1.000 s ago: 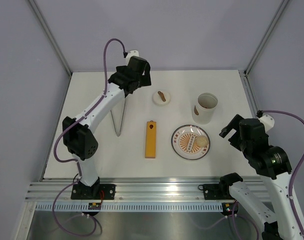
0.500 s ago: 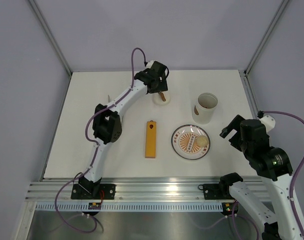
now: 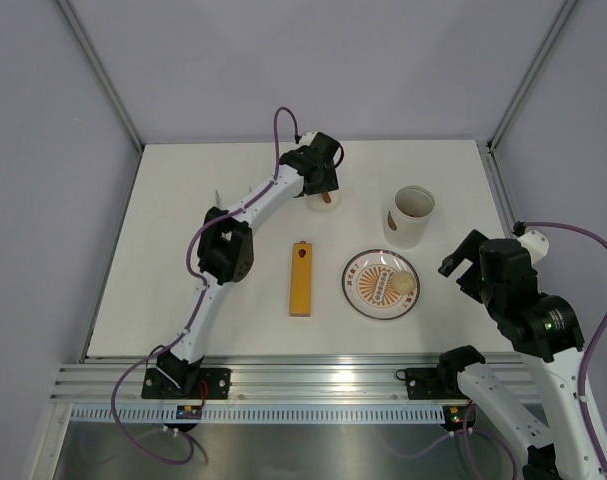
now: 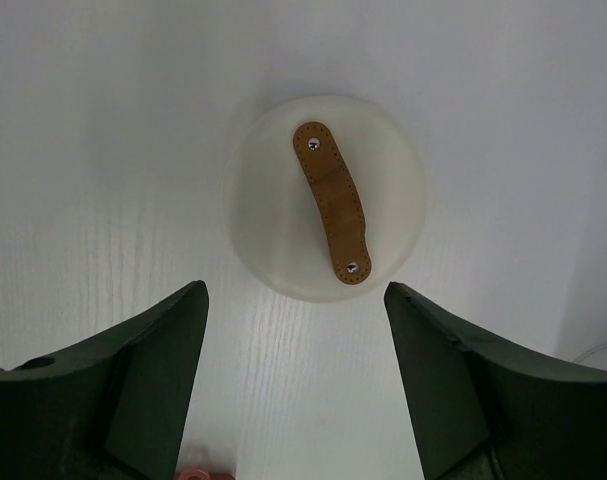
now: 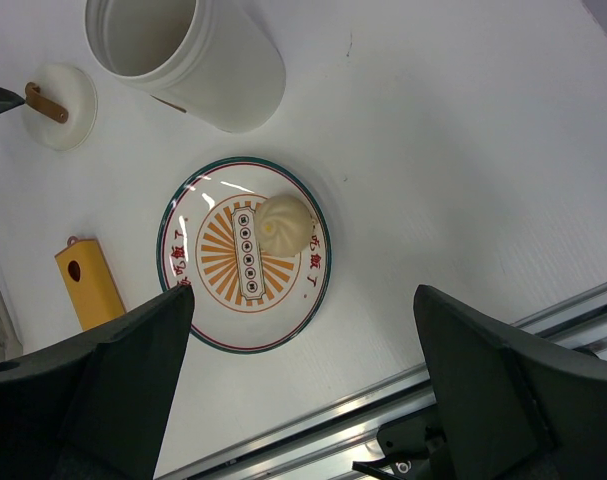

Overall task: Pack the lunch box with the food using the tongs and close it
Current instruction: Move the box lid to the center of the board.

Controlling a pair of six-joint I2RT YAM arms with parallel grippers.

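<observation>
left hand [image 4: 295, 292] | directly above lid [image 4: 325, 195] | lunch box [image 3: 411, 216] apart, rightward

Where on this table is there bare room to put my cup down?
Bare: the near strip between the orange bar, the plate and the rail; the far right corner behind the white tub; the left edge beyond the left arm. Crowded: the middle, where lid, tub and plate sit close, the left fingers open over the lid.
</observation>
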